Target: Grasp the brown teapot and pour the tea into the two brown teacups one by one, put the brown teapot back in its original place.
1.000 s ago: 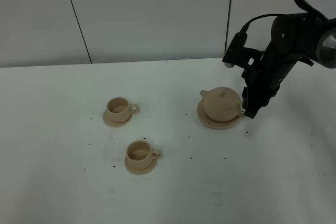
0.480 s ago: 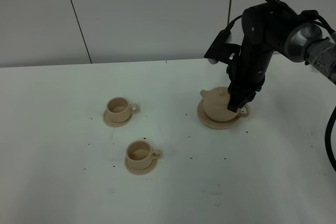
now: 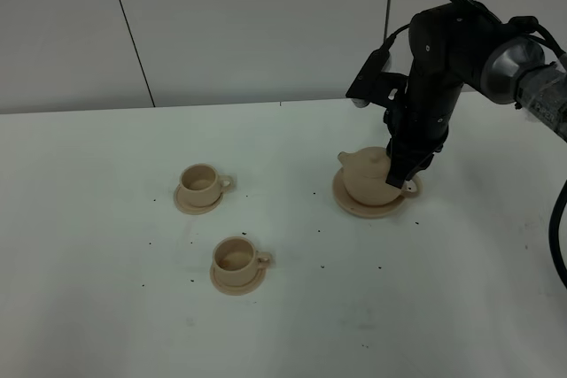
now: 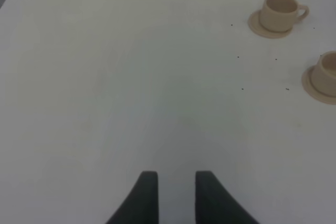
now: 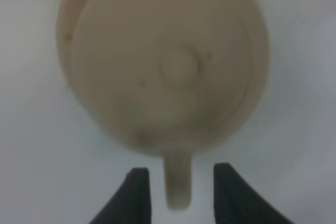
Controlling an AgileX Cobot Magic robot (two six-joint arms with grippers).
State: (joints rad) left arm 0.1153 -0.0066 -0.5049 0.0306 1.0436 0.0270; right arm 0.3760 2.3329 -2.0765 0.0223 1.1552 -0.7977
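- Right gripper (image 5: 180, 170): jaws partly open, straddling the loop handle (image 5: 177, 184) of the brown teapot (image 3: 365, 179). The wrist view shows a gap on each side of the handle, so the fingers are not touching it and nothing is gripped.
- In the exterior view the gripper comes down from above onto the right side of the pot, right of centre in the frame.
- Left gripper (image 4: 176, 174): narrow gap between the fingers, nothing in it. It hangs over bare table (image 3: 89, 263) and holds nothing.
- The teapot sits upright on the large saucer (image 3: 350, 207), lid on, spout pointing toward frame left.
- Far teacup (image 3: 200, 181) is left of centre and near teacup (image 3: 235, 257) is lower centre-left. Each stands upright on its own small saucer, well apart from the pot.
- Small dark specks (image 3: 321, 266) are scattered on the table between the cups and the pot.
- Hard to read:
  - The right wrist view is blurred. The lid knob (image 5: 179, 66) is only a soft bump, and the pot's far side and spout are cut off by the frame edge.
  - In the exterior view the dark arm covers part of the handle, and the fingertips merge with it.
  - In the left wrist view the near teacup is cut by the frame edge.
  - Cannot tell what is in the cups.
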